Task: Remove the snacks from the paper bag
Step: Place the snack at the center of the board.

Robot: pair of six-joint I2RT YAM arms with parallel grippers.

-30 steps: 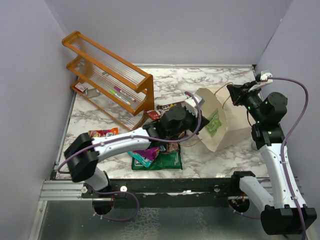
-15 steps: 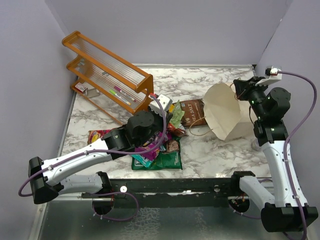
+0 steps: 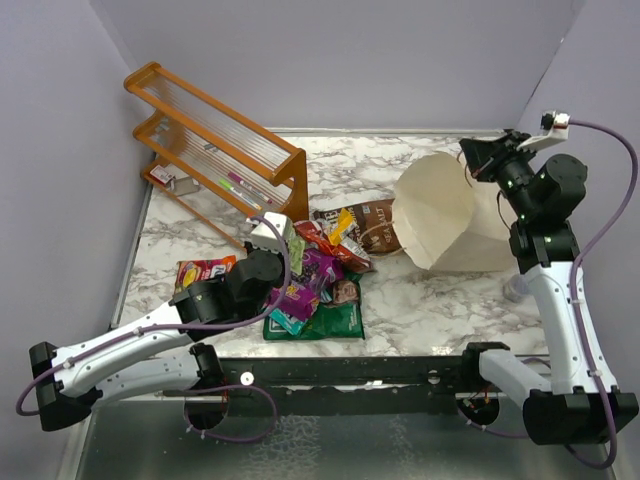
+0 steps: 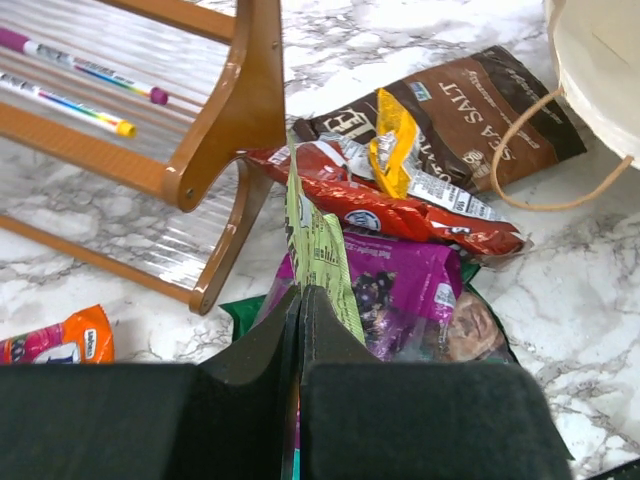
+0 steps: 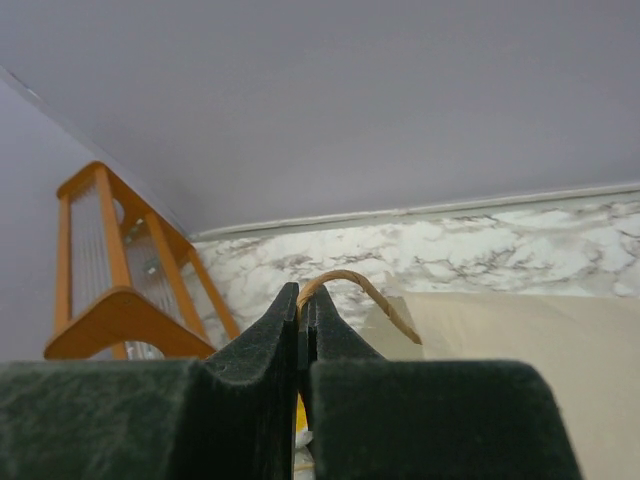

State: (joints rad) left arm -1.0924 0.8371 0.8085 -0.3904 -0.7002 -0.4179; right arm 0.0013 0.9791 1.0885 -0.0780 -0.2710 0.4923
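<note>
The beige paper bag [image 3: 440,215] lies tilted at the right, its mouth toward the centre. My right gripper [image 3: 472,160] is shut on its brown string handle [image 5: 350,280] and holds it up. My left gripper [image 3: 293,248] is shut on a light green packet [image 4: 318,240] and holds it over the snack pile. In the pile lie a dark brown packet [image 3: 375,225], a red-yellow packet [image 4: 400,205], a purple packet [image 4: 410,290] and a flat dark green pack [image 3: 335,320]. An orange-red candy bag [image 3: 205,270] lies apart at the left. The bag's inside is hidden.
The orange wooden slatted rack [image 3: 215,160] stands at the back left, with pink and green pens [image 3: 240,185] on a shelf; its leg [image 4: 235,210] is close to my left gripper. Purple walls close in the marble table [image 3: 420,300].
My left gripper has pulled back from the bag's mouth toward the near left with the light green packet. The right gripper has lifted the handle, and the dark brown packet now lies outside the bag.
</note>
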